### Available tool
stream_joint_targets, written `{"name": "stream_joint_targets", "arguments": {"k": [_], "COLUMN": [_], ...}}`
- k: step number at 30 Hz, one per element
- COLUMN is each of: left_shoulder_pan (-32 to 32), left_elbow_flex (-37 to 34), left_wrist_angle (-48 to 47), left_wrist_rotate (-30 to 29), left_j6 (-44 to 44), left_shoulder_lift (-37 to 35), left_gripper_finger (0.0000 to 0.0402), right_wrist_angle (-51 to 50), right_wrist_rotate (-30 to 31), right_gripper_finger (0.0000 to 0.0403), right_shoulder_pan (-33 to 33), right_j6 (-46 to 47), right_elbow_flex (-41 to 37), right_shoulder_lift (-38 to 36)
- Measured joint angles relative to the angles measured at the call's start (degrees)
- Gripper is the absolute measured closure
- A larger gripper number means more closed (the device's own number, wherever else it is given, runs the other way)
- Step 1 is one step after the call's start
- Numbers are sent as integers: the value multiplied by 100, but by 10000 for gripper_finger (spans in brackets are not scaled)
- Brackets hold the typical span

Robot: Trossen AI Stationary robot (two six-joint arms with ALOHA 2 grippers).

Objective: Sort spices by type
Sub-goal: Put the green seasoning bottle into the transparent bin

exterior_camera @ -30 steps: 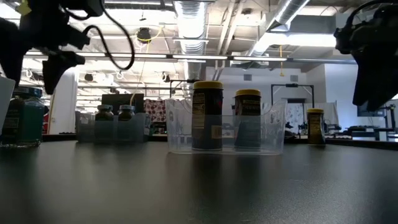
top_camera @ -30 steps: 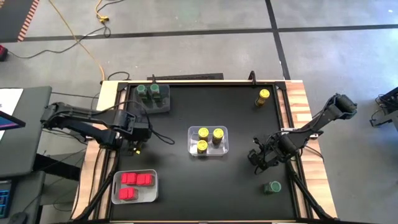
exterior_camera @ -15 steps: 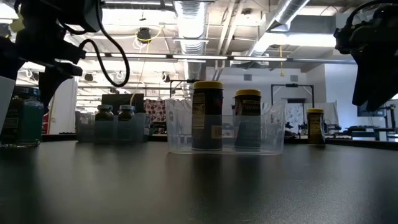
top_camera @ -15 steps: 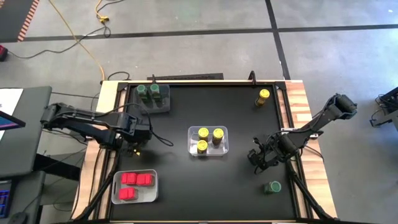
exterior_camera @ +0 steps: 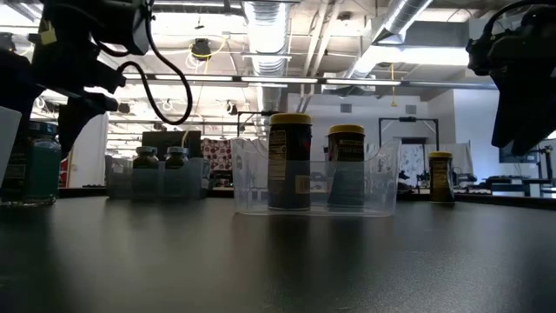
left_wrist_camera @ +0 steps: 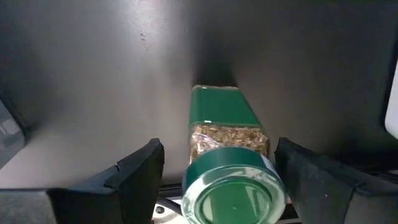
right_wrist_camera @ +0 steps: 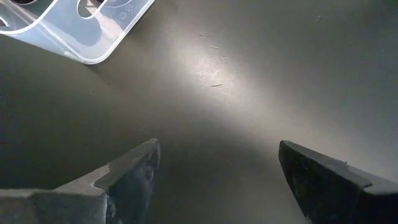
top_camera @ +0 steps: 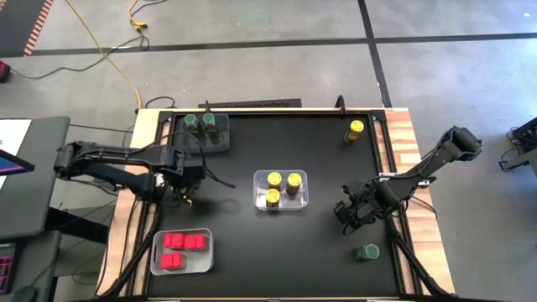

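One green-lidded jar (left_wrist_camera: 227,143): stands at 9 o'clock from the yellow-lid bin (top_camera: 303,179), near the table's left edge, under the left gripper (top_camera: 185,196).
Left gripper: fingers spread, one on each side of the jar; we see no squeeze.
Right gripper (top_camera: 347,214): spread and empty, at 3 o'clock from that bin.
Jar axis: long axis vertical, lid up, base on the mat.
Risk: we judge an off-centre closure could shove the lid sideways and topple the tall jar; a shallow pinch could slip on the lift toward the green bin (top_camera: 225,144) at 12 o'clock.

Green-lidded jar (left_wrist_camera: 231,163), its lid frame-cropped
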Motion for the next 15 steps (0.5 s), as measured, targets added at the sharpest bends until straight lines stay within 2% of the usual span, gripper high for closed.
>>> {"name": "stream_joint_targets", "arguments": {"k": [6, 15], "left_shoulder_pan": [71, 73], "left_elbow_flex": [0, -2], "left_wrist_angle": [60, 54], "left_wrist_rotate": [180, 176], "left_j6": [-23, -59], "left_shoulder_lift": [77, 690], "left_gripper_finger": [109, 109], "right_wrist_angle": [0, 2], "right_wrist_rotate": [0, 0], "right_gripper_finger": [46, 46], "right_shoulder_pan": [0, 0], "right_j6": [2, 9], "right_elbow_flex": [0, 0], "right_shoulder_lift": [0, -2]}}
